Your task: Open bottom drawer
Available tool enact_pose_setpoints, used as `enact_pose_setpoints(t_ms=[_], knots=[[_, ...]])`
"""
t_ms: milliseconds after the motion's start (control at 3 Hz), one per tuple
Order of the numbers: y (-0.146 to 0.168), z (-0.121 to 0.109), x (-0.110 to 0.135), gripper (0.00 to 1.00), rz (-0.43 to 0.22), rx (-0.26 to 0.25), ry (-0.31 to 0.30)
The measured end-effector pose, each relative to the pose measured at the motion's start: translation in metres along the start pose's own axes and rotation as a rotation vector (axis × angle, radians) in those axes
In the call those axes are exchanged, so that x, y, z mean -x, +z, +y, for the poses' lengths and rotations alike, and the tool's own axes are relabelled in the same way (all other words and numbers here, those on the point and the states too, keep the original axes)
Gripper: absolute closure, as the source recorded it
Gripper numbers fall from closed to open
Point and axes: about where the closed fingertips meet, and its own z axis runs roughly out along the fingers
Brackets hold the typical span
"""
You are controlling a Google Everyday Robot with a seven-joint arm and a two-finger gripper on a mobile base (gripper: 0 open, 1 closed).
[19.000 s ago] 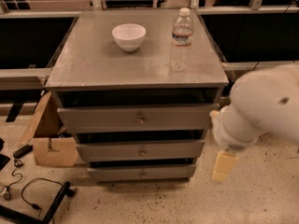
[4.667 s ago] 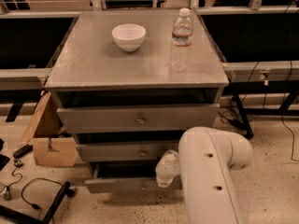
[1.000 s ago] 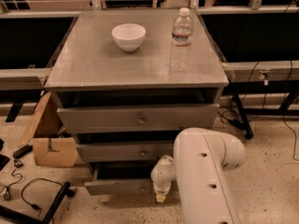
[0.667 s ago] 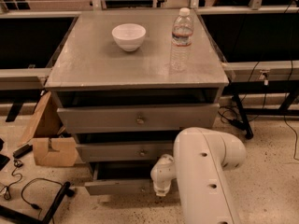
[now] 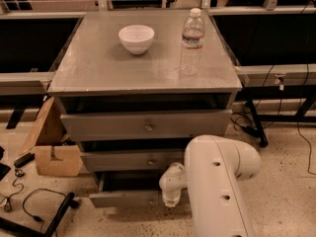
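The grey cabinet has three drawers. The bottom drawer [image 5: 123, 199] is the lowest one, and its front panel stands forward of the two drawers above, with a dark gap showing behind it. My gripper [image 5: 170, 201] hangs from the white arm [image 5: 217, 181] right in front of the right half of that panel. It is just right of the brassy knob, which still shows. The middle drawer [image 5: 128, 160] and the top drawer [image 5: 143, 126] stand partly open with their knobs showing.
A white bowl [image 5: 137, 37] and a water bottle [image 5: 191, 41] stand on the cabinet top [image 5: 98, 68]. A cardboard box [image 5: 49, 147] sits left of the cabinet. Black cables [image 5: 34, 206] and a dark bar lie on the floor at the lower left.
Since 19 s ago the arm came from the right to the bottom drawer, which now stands pulled out. Over the last second the gripper closed its jaws at the panel; the drawer has not visibly moved.
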Motion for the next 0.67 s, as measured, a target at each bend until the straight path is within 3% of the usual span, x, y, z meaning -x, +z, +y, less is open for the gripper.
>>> enact_pose_setpoints(t_ms=[667], knots=[[-0.0036,-0.0080,0.0015,1.00,0.000,0.000,0.000]])
